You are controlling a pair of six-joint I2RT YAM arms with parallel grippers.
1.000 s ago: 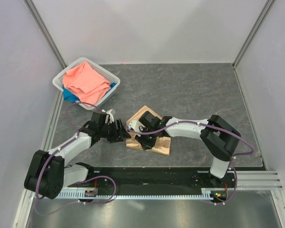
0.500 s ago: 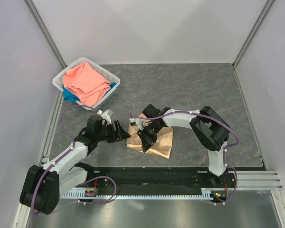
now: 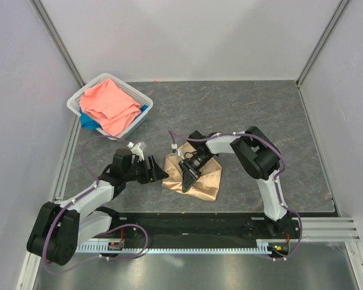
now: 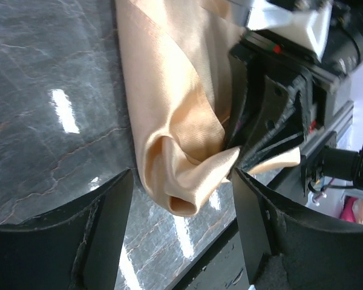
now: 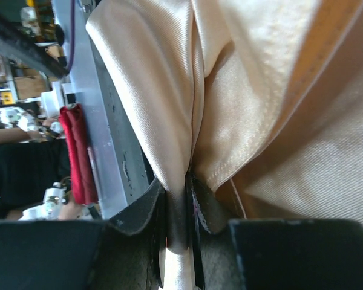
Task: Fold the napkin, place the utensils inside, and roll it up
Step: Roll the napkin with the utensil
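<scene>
The peach-gold napkin (image 3: 201,179) lies bunched on the dark tabletop between the two arms. My right gripper (image 3: 186,174) is shut on a pinched fold at the napkin's left edge, and the cloth (image 5: 260,90) fans out from between its jaws (image 5: 179,202). My left gripper (image 3: 160,174) is just left of the napkin, open. In the left wrist view a rolled loop of the napkin (image 4: 169,145) hangs between its fingers (image 4: 181,187) without touching them. The right gripper (image 4: 272,115) grips the cloth just beyond. The utensils are hidden from every view.
A white basket (image 3: 83,95) at the back left holds a coral-pink cloth (image 3: 109,106) and a blue cloth (image 3: 89,122). The black base rail (image 3: 187,226) runs along the table's near edge, close to the napkin. Grey walls enclose the table.
The right arm's elbow has swung in to the left and its gripper has turned on the napkin, bunching the cloth. The left gripper has opened a little wider and stayed beside the napkin.
</scene>
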